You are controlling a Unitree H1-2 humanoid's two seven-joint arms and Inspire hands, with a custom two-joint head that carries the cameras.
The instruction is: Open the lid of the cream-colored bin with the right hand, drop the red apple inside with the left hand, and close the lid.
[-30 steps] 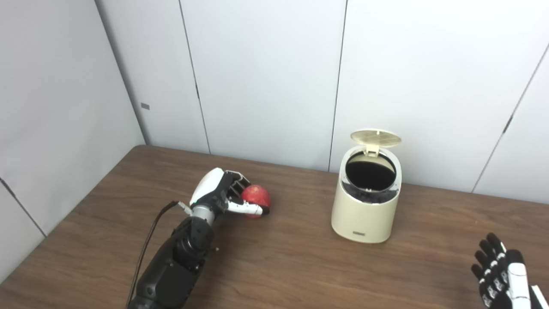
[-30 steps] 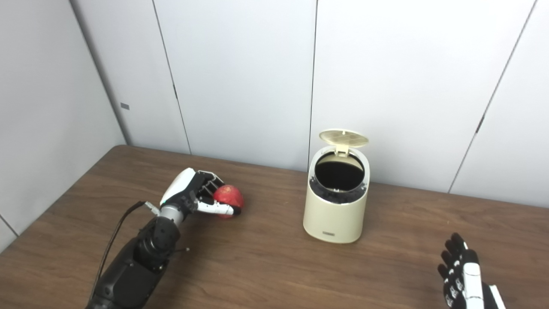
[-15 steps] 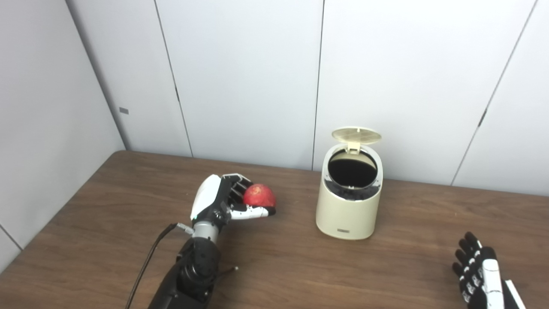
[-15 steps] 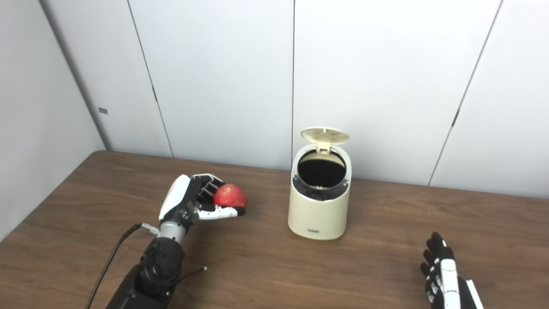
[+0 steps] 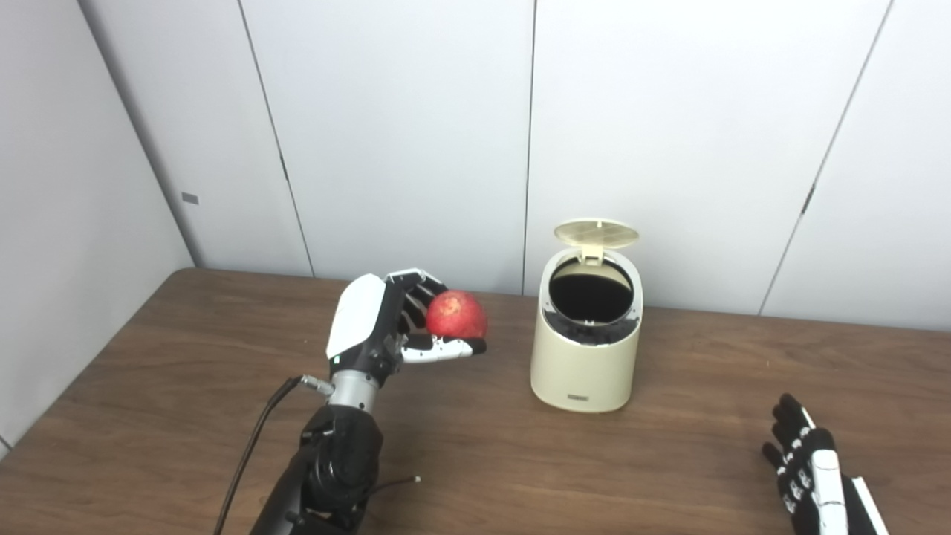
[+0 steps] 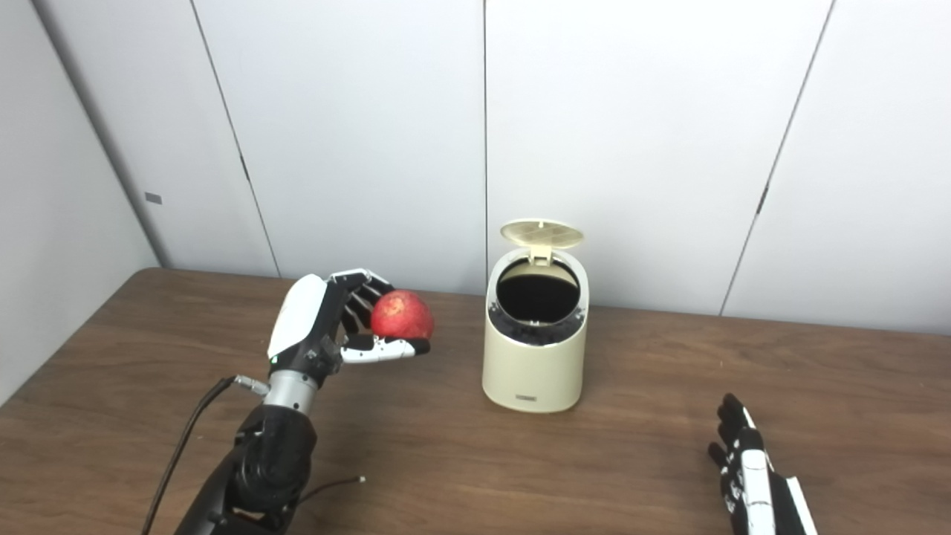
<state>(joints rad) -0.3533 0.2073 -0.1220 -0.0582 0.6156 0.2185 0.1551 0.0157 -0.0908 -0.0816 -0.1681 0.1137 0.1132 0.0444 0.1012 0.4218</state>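
Note:
The cream-colored bin (image 5: 585, 357) stands on the wooden table (image 5: 475, 461) near the back wall, a little right of centre. Its round lid (image 5: 596, 232) is flipped up at the back and the dark opening shows. My left hand (image 5: 386, 327) is shut on the red apple (image 5: 456, 315) and holds it above the table, to the left of the bin and about level with the bin's rim. My right hand (image 5: 813, 475) is open and empty, low at the front right of the table, apart from the bin.
White wall panels (image 5: 416, 134) close off the back and left sides of the table. A black cable (image 5: 256, 446) runs down along my left forearm.
My left hand has lifted the apple up off the table and a little toward the bin. The camera has turned, shifting the whole scene left. The bin's lid stays open.

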